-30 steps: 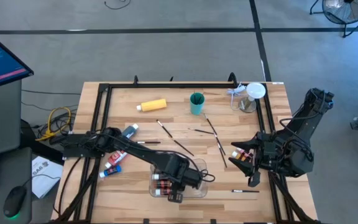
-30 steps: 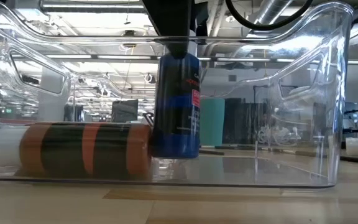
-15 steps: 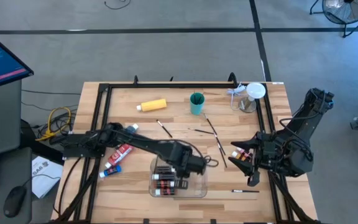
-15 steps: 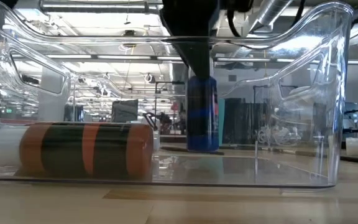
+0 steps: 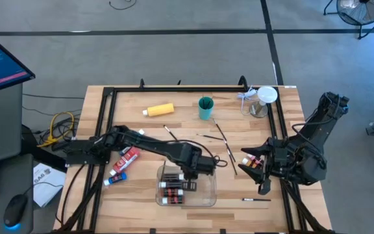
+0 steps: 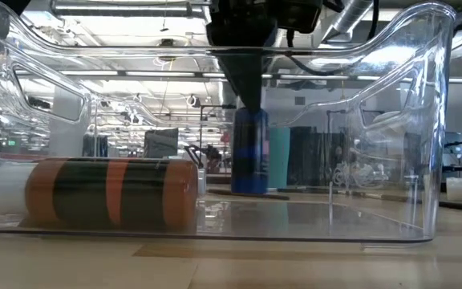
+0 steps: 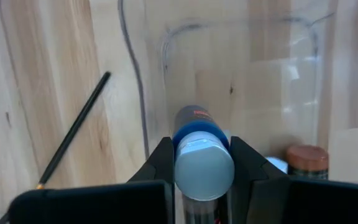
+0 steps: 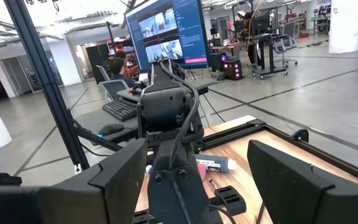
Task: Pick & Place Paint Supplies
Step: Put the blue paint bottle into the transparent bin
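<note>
From above, the left gripper (image 5: 186,174) is reaching over the far end of the clear tray (image 5: 208,195) near the front of the wooden surface (image 5: 284,130). Small brown bottles (image 5: 173,188) are lying in the tray's left part. A yellow bottle (image 5: 159,110) and a teal cup (image 5: 205,107) are sitting toward the back, loose brushes (image 5: 229,151) are lying between, and red and blue tubes (image 5: 123,162) are lying at the left. The right gripper (image 5: 257,173) is waiting at the right edge, its jaws standing wide with nothing between them.

At table height, a blue tube (image 6: 250,152) is hanging upright inside the tray (image 6: 423,120), beyond a brown bottle (image 6: 111,193) lying on the tray floor.

Through the left wrist camera, the left gripper (image 7: 202,163) is clamping narrowly on the blue tube (image 7: 201,149), its cap end facing the camera, above the tray.

Through the right wrist camera, the open right gripper (image 8: 194,171) is pointing across at the left arm (image 8: 166,124).
</note>
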Action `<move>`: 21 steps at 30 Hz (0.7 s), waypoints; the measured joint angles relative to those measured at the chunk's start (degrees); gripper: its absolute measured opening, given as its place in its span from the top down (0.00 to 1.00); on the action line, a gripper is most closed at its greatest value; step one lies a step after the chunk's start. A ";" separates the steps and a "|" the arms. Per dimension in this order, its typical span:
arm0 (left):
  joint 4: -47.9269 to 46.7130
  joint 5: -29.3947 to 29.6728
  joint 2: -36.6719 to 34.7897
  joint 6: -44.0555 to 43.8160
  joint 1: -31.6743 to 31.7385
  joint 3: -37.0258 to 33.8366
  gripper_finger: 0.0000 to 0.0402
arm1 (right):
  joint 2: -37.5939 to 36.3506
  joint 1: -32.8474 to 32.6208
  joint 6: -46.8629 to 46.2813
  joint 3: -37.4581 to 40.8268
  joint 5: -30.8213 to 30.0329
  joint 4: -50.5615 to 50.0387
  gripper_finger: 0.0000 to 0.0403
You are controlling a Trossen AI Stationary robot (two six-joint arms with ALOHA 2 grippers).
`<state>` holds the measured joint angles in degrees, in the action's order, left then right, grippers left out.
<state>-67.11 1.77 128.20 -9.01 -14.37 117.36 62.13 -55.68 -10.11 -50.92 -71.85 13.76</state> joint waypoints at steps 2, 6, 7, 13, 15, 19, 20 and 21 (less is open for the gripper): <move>-0.89 1.14 0.00 -0.10 -0.03 -0.01 0.90 | 0.00 0.01 0.01 0.00 0.00 0.00 0.33; -0.94 1.35 -0.02 -0.69 -0.03 -1.29 0.90 | 0.00 0.34 0.01 0.00 0.00 -0.02 0.33; -0.89 1.35 -0.03 -0.85 -0.03 -1.63 0.90 | 0.00 0.33 0.00 0.00 0.00 -0.04 0.33; 0.47 1.93 -1.09 -2.34 -0.39 -4.28 0.90 | 0.00 0.32 0.00 0.00 0.00 -0.04 0.33; 0.38 2.07 -1.76 -3.27 -0.38 -4.83 0.90 | 0.00 0.31 0.00 0.00 0.00 -0.04 0.33; -0.07 3.05 -2.64 -3.67 -0.30 -5.09 0.90 | 0.00 0.31 0.02 -0.02 0.00 -0.07 0.33; 0.02 3.24 -3.07 -3.66 -0.18 -5.09 0.90 | 0.00 0.31 0.02 -0.02 0.00 -0.07 0.33; -0.04 3.18 -3.36 -3.69 -0.01 -5.09 0.90 | 0.00 0.31 0.02 -0.02 0.00 -0.09 0.33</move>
<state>-67.15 4.95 124.84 -12.71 -14.37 112.27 62.13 -55.37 -10.09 -50.94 -71.85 13.67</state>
